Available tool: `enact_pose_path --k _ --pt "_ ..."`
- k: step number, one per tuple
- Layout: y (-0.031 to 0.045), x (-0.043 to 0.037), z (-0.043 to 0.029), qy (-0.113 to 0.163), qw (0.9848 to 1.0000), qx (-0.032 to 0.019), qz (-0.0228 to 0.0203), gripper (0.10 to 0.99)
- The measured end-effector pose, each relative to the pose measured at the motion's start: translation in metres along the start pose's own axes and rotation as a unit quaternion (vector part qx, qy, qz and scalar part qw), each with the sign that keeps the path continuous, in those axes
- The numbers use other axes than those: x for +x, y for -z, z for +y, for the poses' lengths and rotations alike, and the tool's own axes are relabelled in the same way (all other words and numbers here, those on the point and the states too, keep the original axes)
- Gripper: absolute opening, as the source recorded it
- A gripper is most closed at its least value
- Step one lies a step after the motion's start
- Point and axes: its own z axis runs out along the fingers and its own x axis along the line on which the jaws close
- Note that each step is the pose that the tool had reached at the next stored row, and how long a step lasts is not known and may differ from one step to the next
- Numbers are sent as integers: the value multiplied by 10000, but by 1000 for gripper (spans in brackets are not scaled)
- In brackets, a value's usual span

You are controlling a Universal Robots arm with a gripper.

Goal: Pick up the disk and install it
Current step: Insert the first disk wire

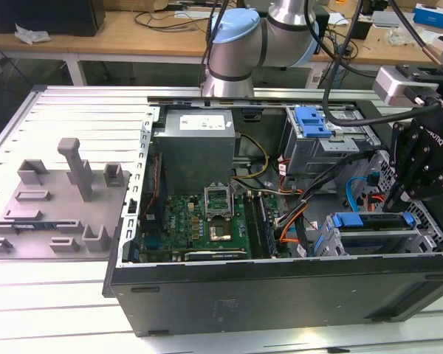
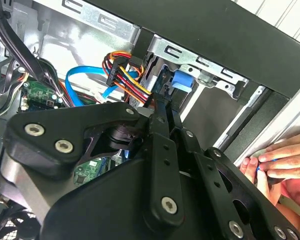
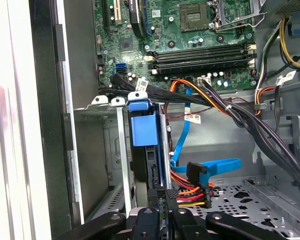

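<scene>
One disk (image 1: 373, 221) sits in the drive cage of the open computer case (image 1: 280, 291), toward the exterior view's right, and our gripper (image 1: 399, 198) hangs just above its far end. In the first wrist view we see the disk (image 3: 142, 131) on edge in the cage, its blue bracket facing us, with the gripper (image 3: 164, 206) narrowed onto its near edge; whether the fingers truly clamp it we cannot tell. The motherboard (image 3: 190, 35) lies beyond. In the second wrist view we see a person's two hands together outside the case, holding something small.
</scene>
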Motion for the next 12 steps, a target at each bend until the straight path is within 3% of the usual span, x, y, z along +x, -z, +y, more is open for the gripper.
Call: enact_pose_path --k 12 --pt "-13 21 -5 0 10000 0 1 165"
